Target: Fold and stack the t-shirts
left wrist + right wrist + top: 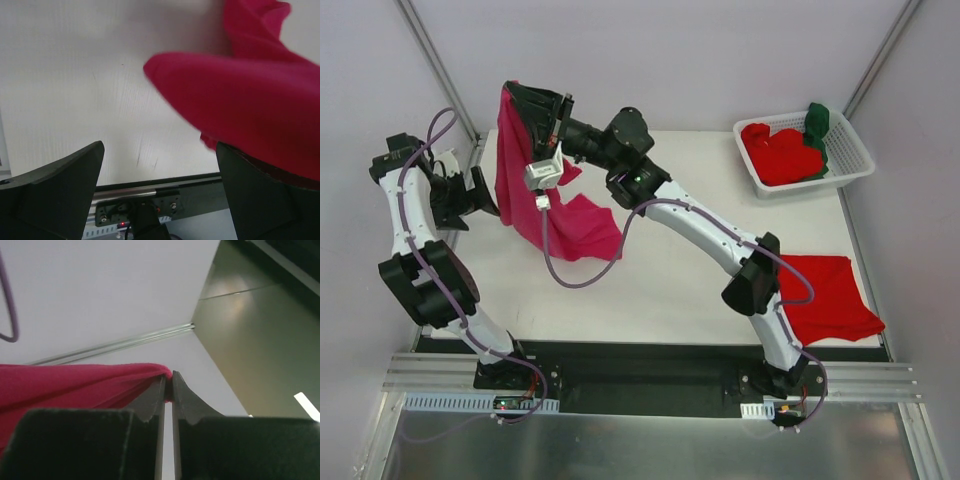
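Note:
A magenta-pink t-shirt (525, 180) hangs from my right gripper (514, 93), which is raised over the table's far left. Its lower end trails onto the table (585, 235). In the right wrist view the jaws are shut on a bunched edge of the magenta-pink t-shirt (75, 385), pinched at the right gripper (168, 382). My left gripper (487, 193) stands open just left of the hanging cloth. In the left wrist view the left gripper (160, 170) has its fingers (55, 195) wide apart. The magenta-pink t-shirt (250, 100) drapes just above the right-hand finger, with nothing between the two.
A folded red t-shirt (830, 295) lies at the table's near right edge. A white slotted basket (855, 150) at the far right holds red t-shirts (780, 155) and a dark green one (817, 125). A metal rail (620, 380) runs along the near edge.

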Controlling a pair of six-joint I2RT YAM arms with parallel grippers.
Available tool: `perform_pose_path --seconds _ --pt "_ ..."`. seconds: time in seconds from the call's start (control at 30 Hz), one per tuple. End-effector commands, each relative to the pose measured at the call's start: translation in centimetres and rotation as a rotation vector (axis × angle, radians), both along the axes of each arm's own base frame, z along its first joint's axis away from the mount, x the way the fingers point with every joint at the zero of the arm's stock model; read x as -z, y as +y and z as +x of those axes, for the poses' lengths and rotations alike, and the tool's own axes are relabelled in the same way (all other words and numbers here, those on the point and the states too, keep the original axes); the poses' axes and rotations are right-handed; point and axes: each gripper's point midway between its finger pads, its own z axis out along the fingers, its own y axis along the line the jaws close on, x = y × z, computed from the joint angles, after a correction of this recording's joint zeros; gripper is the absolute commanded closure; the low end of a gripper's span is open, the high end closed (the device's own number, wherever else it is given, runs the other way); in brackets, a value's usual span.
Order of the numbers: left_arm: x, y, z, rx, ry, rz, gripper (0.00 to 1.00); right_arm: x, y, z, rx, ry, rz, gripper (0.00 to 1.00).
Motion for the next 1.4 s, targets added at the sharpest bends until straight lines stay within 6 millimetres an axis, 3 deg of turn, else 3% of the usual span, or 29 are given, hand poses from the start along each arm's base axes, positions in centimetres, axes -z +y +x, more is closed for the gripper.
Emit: perform_pose_path --seconds 0.0,0.07,0.1,0.13,0.17,0.2,0.23,0.27,0.3,0.33,0.37,0.43,0.47,0.63,0.67,0.73,0.77,0.93,1.07,1.1,1.17,1.27,1.3,1.33,1.37 --pt "-1.1 -2.0 -0.2 0.015 -0.036 -0.093 0.05 -9.4 -7.1 -1.3 0.069 -0.113 0.248 0.98" --pt "-1.3 -2.8 0.4 0.01 -0.04 -0.144 0.07 -9.7 -9.7 1.6 0.194 -0.048 0.284 0.98" --pt "-1.5 -2.9 0.8 0.013 -0.049 -0.147 0.07 -9.7 -11.8 3.8 0.269 -0.045 0.292 0.98" --pt "-1.6 -3.1 1.0 0.023 -0.049 -0.139 0.07 -10.2 -13.9 4.5 0.319 -0.048 0.311 0.98" --pt "-1.5 -3.2 1.2 0.036 -0.045 -0.121 0.07 -7.9 -14.6 7.1 0.401 -0.012 0.284 0.98" --pt "-1.7 -3.8 1.6 0.068 -0.054 -0.1 0.07 -7.2 -17.2 9.5 0.48 -0.002 0.29 0.97" --pt "-1.6 -4.3 1.7 0.085 -0.052 -0.092 0.07 -6.6 -19.1 10.7 0.547 0.027 0.299 0.97" --pt "-1.3 -4.4 1.9 0.096 -0.041 -0.071 0.07 -3.8 -20.2 11.9 0.591 0.068 0.244 0.97" --pt "-1.3 -5.5 2.2 0.138 -0.042 -0.059 0.07 -3.1 -22.7 12.9 0.643 0.074 0.237 0.97" --pt "-1.2 -6.0 2.3 0.158 -0.039 -0.049 0.06 -1.9 -23.7 13.3 0.667 0.083 0.216 0.97" --pt "-0.9 -6.3 2.5 0.177 -0.033 -0.033 0.06 0.8 -25.7 14.2 0.724 0.108 0.166 0.97" --pt "-0.8 -8.1 2.8 0.241 -0.035 -0.019 0.06 3.1 -27.9 15.1 0.789 0.128 0.14 0.97" --pt "-0.8 -8.7 2.9 0.262 -0.035 -0.013 0.06 4.4 -30.0 15.5 0.833 0.141 0.121 0.97" --pt "-0.9 -11.6 3.3 0.37 -0.045 0.009 0.06 6.7 -35.1 17.1 0.993 0.156 0.069 0.93" --pt "-1.0 -11.8 3.3 0.377 -0.048 0.012 0.06 7.4 -35.8 17.6 1.028 0.167 0.04 0.81" --pt "-1.0 -12.5 3.4 0.407 -0.052 0.013 0.06 7.7 -37.2 18.3 1.122 0.158 0.011 0.38" --pt "-1.0 -12.8 3.5 0.414 -0.055 0.011 0.05 7.8 -37.8 18.7 1.151 0.157 0.004 0.05" --pt "-1.0 -13.8 4.0 0.475 -0.064 0.031 0.06 4.6 -39.7 18.8 1.236 0.119 0.065 0.04" --pt "-1.4 -15.0 5.1 0.516 -0.088 0.04 0.06 1.6 -39.3 17.4 1.217 0.093 0.121 0.04" --pt "-1.4 -16.1 5.2 0.548 -0.092 0.039 0.06 1.4 -39.2 17.3 1.215 0.097 0.124 0.04" --pt "-1.3 -17.5 6.3 0.58 -0.101 0.029 0.06 1.5 -39.3 17.1 1.227 0.114 0.127 0.04" --pt "-0.5 -21.1 7.6 0.665 -0.103 0.011 0.06 3.9 -39.6 17.3 1.248 0.146 0.082 0.04" --pt "-0.1 -23.0 7.5 0.711 -0.098 0.005 0.06 4.3 -39.7 17.2 1.249 0.149 0.074 0.04" --pt "1.5 -24.1 8.0 0.73 -0.064 -0.007 0.06 4.7 -39.7 17.1 1.245 0.151 0.066 0.04" --pt "1.4 -25.1 8.7 0.742 -0.078 -0.014 0.06 5.2 -39.7 17.1 1.245 0.156 0.053 0.04"
